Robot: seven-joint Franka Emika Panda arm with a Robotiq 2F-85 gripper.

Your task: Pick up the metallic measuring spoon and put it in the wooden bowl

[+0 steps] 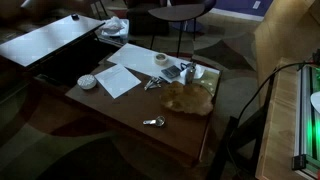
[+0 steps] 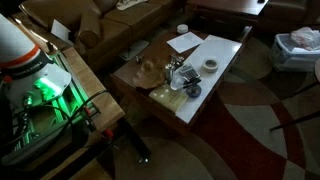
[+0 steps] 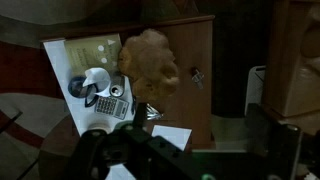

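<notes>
Presently on record, low wooden table (image 1: 125, 108), dim room.

- Metallic measuring spoon (image 1: 153, 122): lies flat on bare tabletop, by itself, toward the near edge in an exterior view. In the wrist view it (image 3: 197, 75) shows as a small bright glint just right of the bowl, not touching it.
- Wooden bowl (image 1: 188, 97): wide, shallow, mottled tan, upright on the table. It stands farther back and to the right of the spoon in an exterior view. It also shows in the wrist view (image 3: 150, 60) and from the opposite side (image 2: 150, 70). Nothing can be made out inside it.
- Gripper (image 3: 120, 150): a dark, blurred mass at the bottom edge of the wrist view. The fingers stand fully open, and nothing is seen held between them. The spoon lies well apart from it, farther off and in line with the gap between the fingers, with the bowl to the spoon's left.
- Utensil cluster (image 1: 152, 83): silvery, left of the bowl.
- White sheet of paper (image 1: 120, 78): flat, left of the cluster.
- Small white round dish (image 1: 88, 81): at the left end of the table.
- Tape roll (image 1: 161, 59): toward the far edge.
</notes>
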